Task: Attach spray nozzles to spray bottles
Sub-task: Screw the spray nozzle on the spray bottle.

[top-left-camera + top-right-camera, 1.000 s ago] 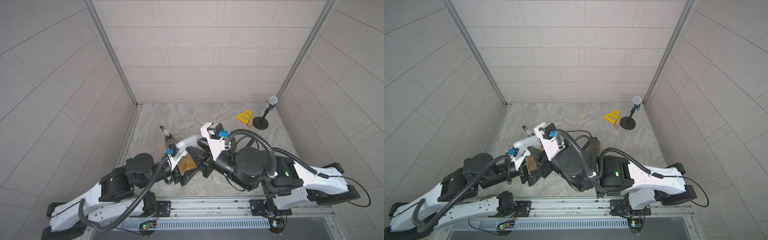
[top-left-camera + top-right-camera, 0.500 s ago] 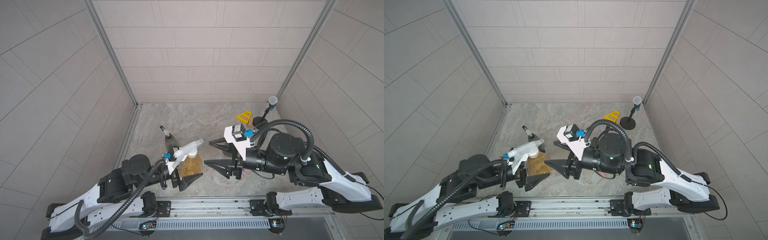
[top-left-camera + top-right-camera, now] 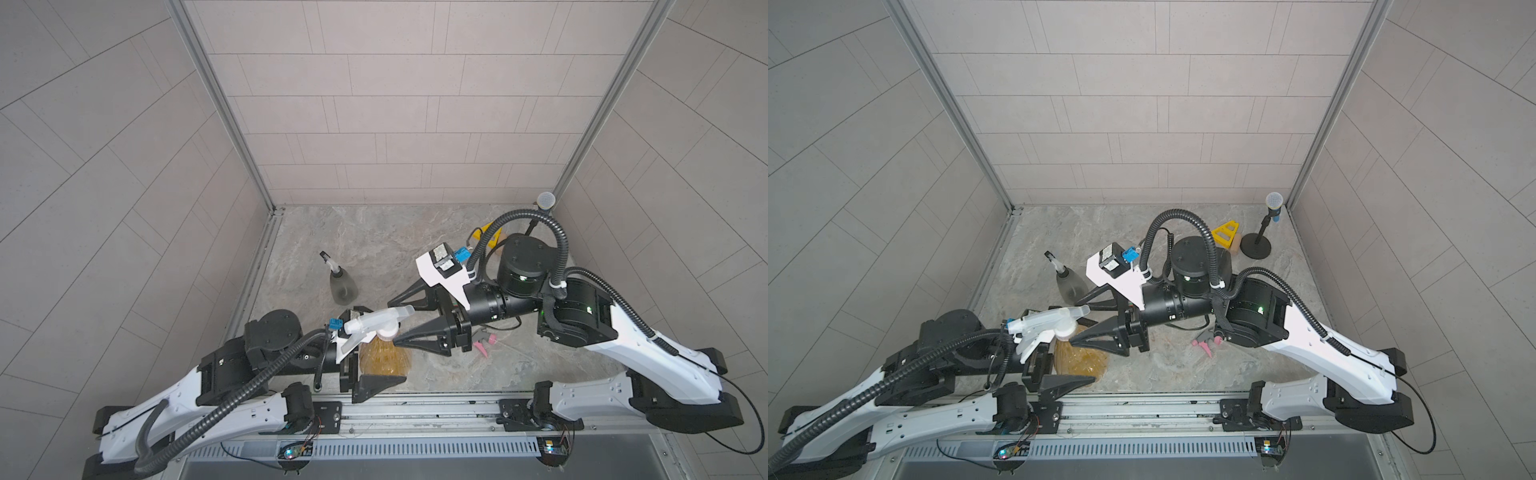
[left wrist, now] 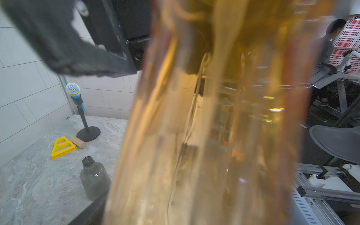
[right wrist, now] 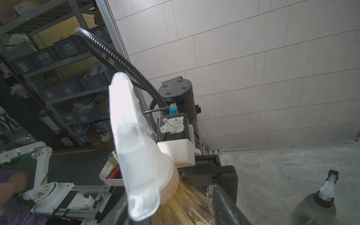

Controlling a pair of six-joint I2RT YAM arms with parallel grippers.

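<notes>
While your left gripper [image 3: 380, 349] clamps the glossy amber bottle [image 3: 390, 361], its milky, wedge-shaped nozzle [image 3: 374, 324] looks seated; your right gripper [image 3: 392, 321] gapes wide beside it.

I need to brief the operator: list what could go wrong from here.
1. The right gripper stands open around the whitish nozzle on the amber bottle; an off-centre squeeze could tilt the cap.
2. The grey bottle stands close beside it and might be knocked over.
3. The pink nozzle lies under that arm and could be swept.
</notes>
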